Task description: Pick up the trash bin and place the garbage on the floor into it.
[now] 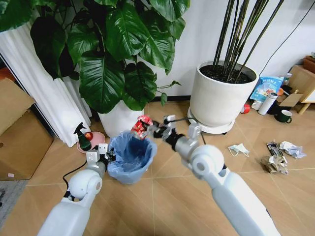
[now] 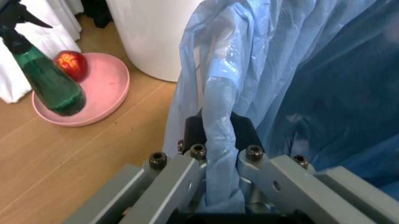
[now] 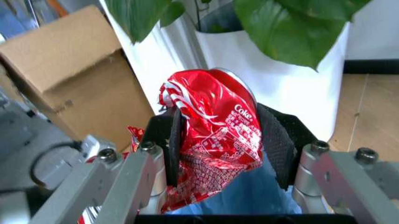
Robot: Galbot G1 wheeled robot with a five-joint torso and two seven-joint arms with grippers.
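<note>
The trash bin [image 1: 130, 157] with its crinkly light-blue bag stands on the floor in front of the leafy plant's pot. My left gripper [image 1: 105, 156] is shut on its rim, the blue bag [image 2: 219, 140] pinched between the fingers. A crushed red can [image 1: 142, 127] is held over the bin's far rim by my right gripper [image 1: 146, 129], which is opening. Up close, the red can [image 3: 215, 135] sits between the black pads. More garbage lies on the floor at the right: a face mask [image 1: 239, 149], dark wrappers [image 1: 274, 158] and crumpled paper [image 1: 292, 149].
A white pot [image 1: 120, 119] with a big leafy plant stands right behind the bin, a larger white pot [image 1: 221, 98] to the right. A pink dish [image 1: 92, 141] with a green spray bottle [image 1: 82, 137] sits left. Cardboard boxes [image 1: 19, 132] stand far left; mug, bottle and blue bag far right.
</note>
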